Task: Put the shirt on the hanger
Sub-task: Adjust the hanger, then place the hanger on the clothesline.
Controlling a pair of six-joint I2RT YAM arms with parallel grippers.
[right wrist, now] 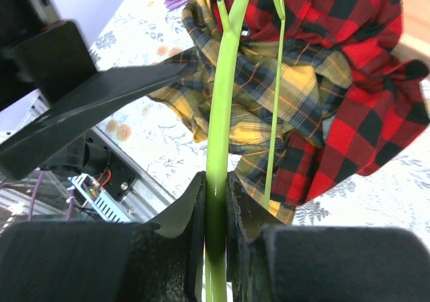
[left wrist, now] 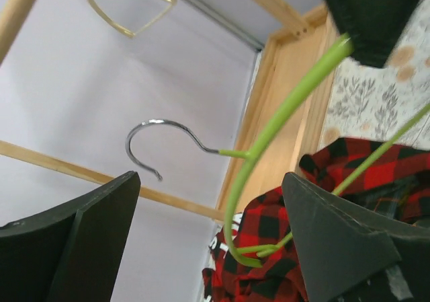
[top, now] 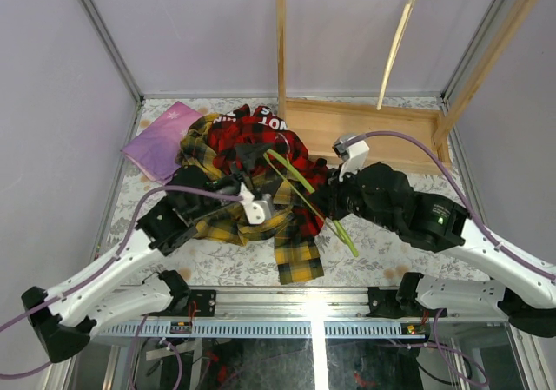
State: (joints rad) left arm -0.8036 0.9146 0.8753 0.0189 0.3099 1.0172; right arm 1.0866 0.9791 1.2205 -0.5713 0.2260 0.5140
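Right gripper [right wrist: 216,201]: jaws pinched shut on one thin arm of hanger [right wrist: 222,100], the only grip on it. Hanger slants over shirt [top: 221,225], which lies crumpled on bench [top: 373,251], overlapped by red plaid garment [top: 261,142]. Left gripper [left wrist: 209,181]: jaws wide open either side of hanger neck, touching nothing. Risks: thin arm may swivel or slide in narrow pinch; hanger tip may snag red garment instead of shirt collar.

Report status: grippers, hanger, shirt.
Right gripper shut on hanger. Left gripper open, not gripping. Shirt heaped on table, red garment overlapping.
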